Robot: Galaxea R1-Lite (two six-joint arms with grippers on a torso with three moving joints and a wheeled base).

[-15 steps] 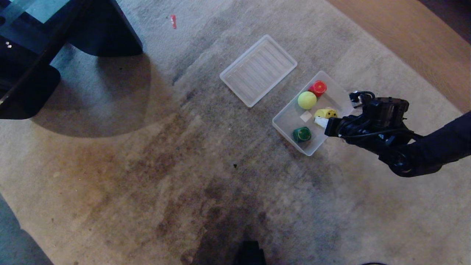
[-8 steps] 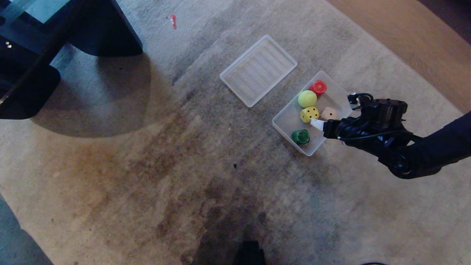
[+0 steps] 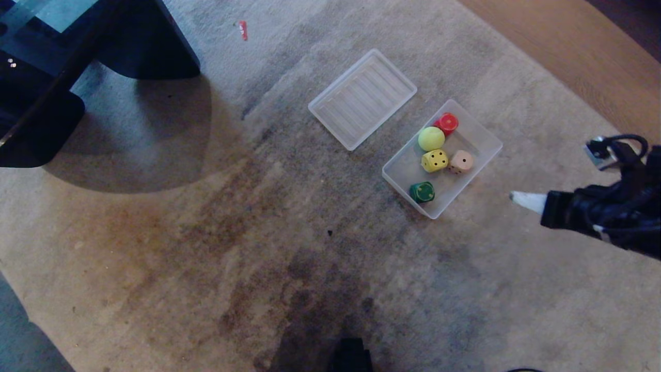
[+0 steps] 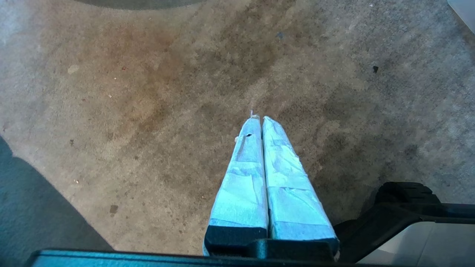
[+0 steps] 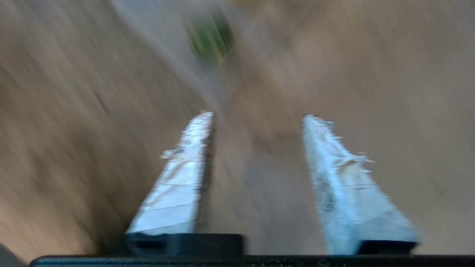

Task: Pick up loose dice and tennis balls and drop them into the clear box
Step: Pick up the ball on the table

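Jaws of right gripper (image 3: pixel 512 196) parted and empty over carpet (image 3: pixel 258 232), just beside clear box (image 3: pixel 480 135) holding yellow die (image 3: pixel 435 160).

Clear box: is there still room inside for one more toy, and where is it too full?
In the clear box, bare floor shows between the green die and the yellow die, and along the wall beyond the beige die. It is crowded where the tennis ball touches the red piece.

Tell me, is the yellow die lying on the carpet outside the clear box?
No, the yellow die sits inside the clear box, between the tennis ball and the green die.
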